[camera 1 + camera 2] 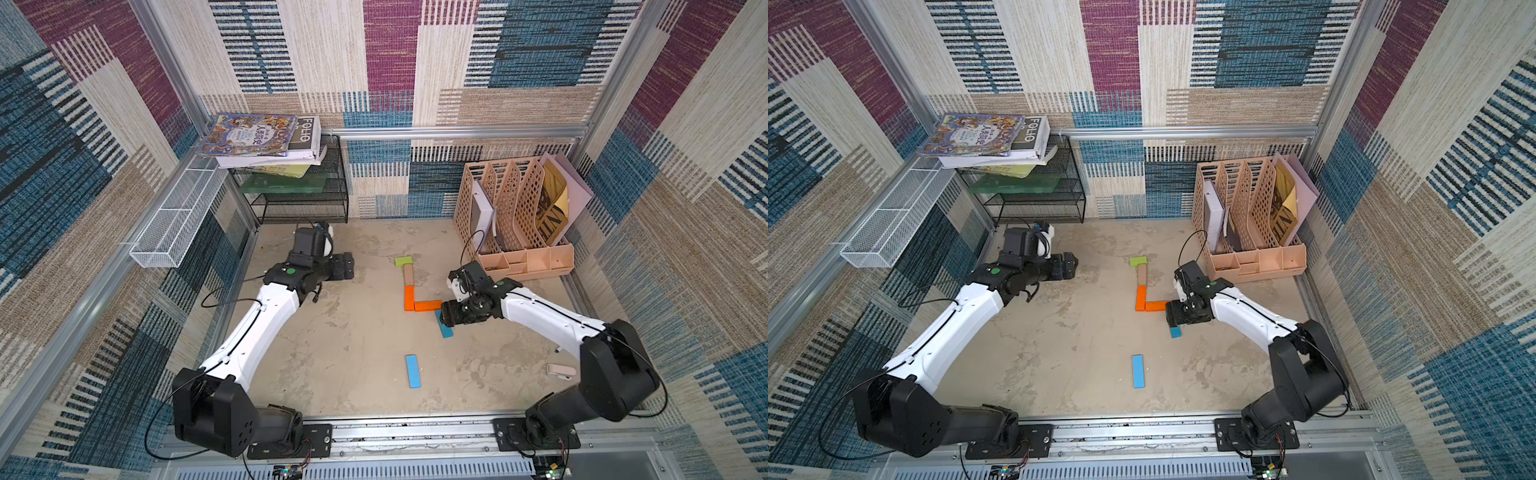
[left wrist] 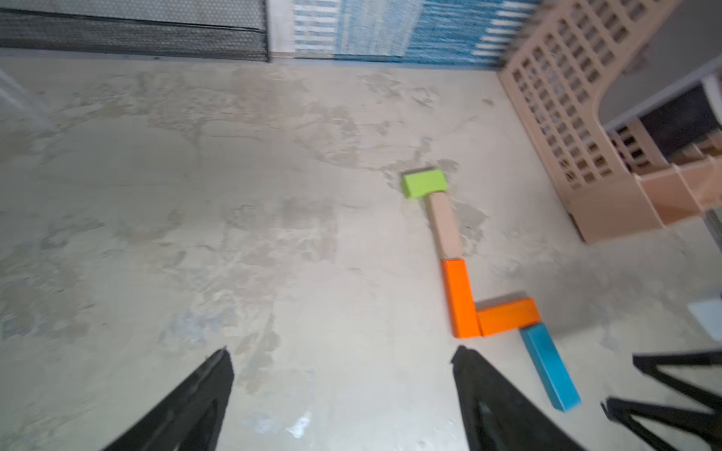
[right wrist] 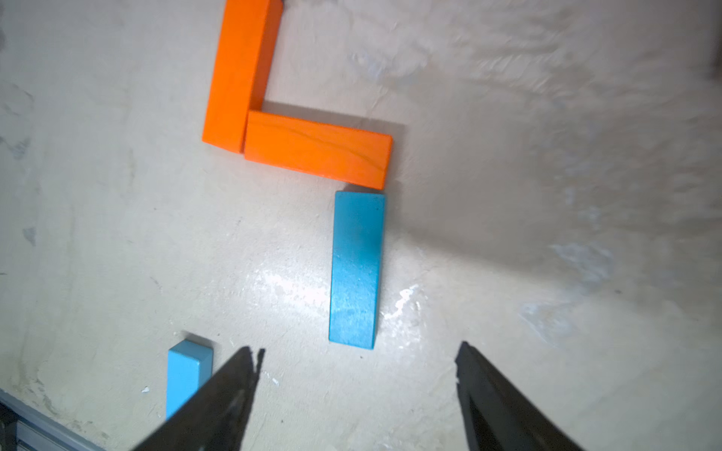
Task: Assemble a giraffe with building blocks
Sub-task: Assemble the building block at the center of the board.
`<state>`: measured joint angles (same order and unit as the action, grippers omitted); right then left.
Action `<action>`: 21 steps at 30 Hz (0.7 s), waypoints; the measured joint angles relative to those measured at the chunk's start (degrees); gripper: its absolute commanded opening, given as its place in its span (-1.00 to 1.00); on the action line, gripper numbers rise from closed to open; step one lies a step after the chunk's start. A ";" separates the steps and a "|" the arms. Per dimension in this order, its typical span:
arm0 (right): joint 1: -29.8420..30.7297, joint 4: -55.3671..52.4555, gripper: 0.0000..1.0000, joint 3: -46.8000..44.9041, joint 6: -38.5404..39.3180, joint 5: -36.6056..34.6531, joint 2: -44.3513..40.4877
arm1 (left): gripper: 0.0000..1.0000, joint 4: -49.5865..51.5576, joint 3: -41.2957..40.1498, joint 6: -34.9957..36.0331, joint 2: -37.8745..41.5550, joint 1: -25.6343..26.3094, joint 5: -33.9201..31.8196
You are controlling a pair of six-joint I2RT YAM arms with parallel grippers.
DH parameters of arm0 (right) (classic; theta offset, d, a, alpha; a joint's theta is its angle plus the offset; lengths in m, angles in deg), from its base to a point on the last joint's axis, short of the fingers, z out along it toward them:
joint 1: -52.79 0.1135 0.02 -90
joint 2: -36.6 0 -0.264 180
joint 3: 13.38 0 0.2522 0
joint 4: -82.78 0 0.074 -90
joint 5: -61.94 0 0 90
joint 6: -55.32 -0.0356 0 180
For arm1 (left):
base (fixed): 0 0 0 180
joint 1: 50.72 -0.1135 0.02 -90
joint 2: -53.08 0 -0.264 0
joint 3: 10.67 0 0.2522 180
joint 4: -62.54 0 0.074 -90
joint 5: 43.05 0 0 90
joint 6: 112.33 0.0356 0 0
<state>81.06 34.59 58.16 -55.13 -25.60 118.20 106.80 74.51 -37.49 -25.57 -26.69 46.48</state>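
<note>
My right hand (image 3: 356, 351) hangs open; the blue bar (image 1: 412, 371) lies lengthwise toward me from the orange body (image 1: 428, 306), nearest this hand.

blue block (image 1: 446, 331), half hidden (under right pincer (image 1: 447, 317))

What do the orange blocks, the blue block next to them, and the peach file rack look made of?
Orange blocks: probably painted wood, matte; grain lines show through the paint. Blue block: likely the same, faint streaks along its face. File rack: looks like moulded plastic, smooth, with lattice walls.
</note>
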 measured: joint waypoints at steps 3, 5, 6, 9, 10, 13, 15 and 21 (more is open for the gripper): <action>-3.48 0.20 0.92 -0.22 1.25 -3.82 -5.33 | 0.75 0.92 -5.16 -6.08 1.09 13.07 -0.07; -5.40 0.98 0.92 -1.49 1.31 -4.92 -7.98 | 0.76 1.90 -9.64 -12.04 0.68 22.12 -1.25; -5.77 1.44 0.92 -2.10 1.11 -4.68 -8.70 | 0.76 2.40 -11.34 -15.08 -0.11 25.99 -1.33; -5.97 2.38 0.92 -2.80 -0.02 -3.54 -8.72 | 0.76 3.48 -14.21 -25.35 -4.31 34.16 -2.67; -6.27 2.27 0.96 -2.60 -0.57 -3.72 -8.24 | 0.76 3.58 -14.32 -28.41 -5.81 36.11 -2.95; -8.00 2.23 0.97 -2.29 -1.62 -4.48 -6.93 | 0.75 3.93 -13.25 -37.24 -9.51 41.18 -4.28; -8.76 2.62 0.94 -3.65 -2.19 -4.72 -7.34 | 0.72 4.04 -11.89 -43.41 -11.45 43.67 -4.59; -9.49 4.70 0.92 -7.65 -2.58 -2.64 -8.33 | 0.61 5.99 -7.08 -55.21 -17.42 45.94 -4.72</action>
<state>71.58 39.29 50.51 -57.71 -28.24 109.88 112.79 67.42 -92.70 -42.99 19.25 41.76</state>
